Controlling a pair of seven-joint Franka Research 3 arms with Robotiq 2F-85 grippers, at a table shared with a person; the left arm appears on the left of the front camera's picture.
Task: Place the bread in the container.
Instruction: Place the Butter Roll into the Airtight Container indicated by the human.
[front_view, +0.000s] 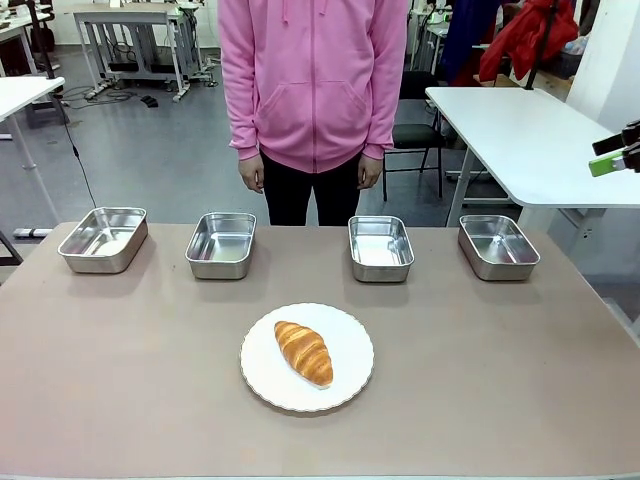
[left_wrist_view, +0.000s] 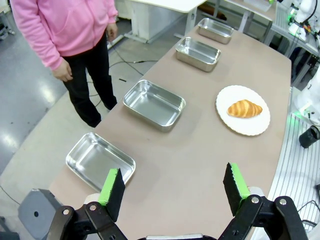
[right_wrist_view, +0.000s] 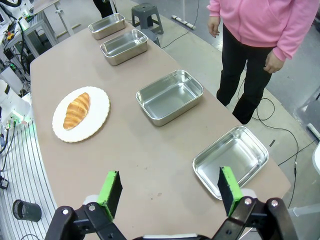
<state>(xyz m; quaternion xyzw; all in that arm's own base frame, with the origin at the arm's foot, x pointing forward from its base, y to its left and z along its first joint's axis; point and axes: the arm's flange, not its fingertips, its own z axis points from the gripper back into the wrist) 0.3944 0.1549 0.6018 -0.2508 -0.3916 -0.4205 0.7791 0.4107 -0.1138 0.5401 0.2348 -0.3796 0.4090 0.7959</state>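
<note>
Well beyond the left claw (left_wrist_view: 173, 170), the bread (left_wrist_view: 244, 108) lies on a plate (left_wrist_view: 250, 127).

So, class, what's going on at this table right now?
Nothing is being handled yet. The croissant lies on a white plate near the robot's side of the table. Four empty steel pans stand in a row along the far side. The left gripper and the right gripper hang open above the table. A person stands behind it, hands down.

Right hand (front_view: 610, 153) partly off-frame.
</note>
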